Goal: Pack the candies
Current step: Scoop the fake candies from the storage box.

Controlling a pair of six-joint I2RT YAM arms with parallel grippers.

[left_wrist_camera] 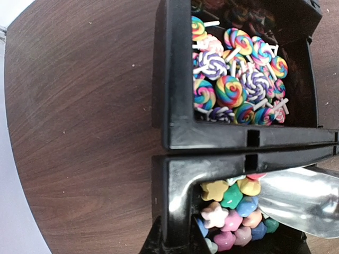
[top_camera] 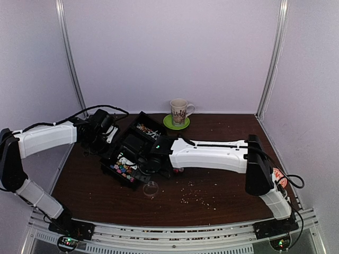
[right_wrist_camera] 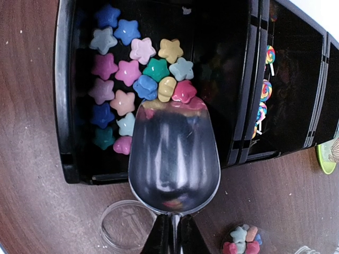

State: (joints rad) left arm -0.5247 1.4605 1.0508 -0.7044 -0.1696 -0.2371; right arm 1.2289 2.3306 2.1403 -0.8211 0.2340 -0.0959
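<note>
Scoop [right_wrist_camera: 174, 159] handle sits clamped in the right gripper [right_wrist_camera: 172, 238] at bottom centre, with the mouth aimed up-frame to push into the candies [right_wrist_camera: 143, 69]. These star pieces lie flat in the tray [right_wrist_camera: 62, 106] compartment, upper left, touching the scoop's lip. They show no long axis; the scoop's runs bottom to top. Left gripper [top_camera: 110, 135] sits at the tray, likely steadying it; its grip cannot be told.

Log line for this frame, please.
right claw: shut on scoop | scoop: bowl empty, tip at star candies in black tray | clear cup: beside tray, looks empty
</note>
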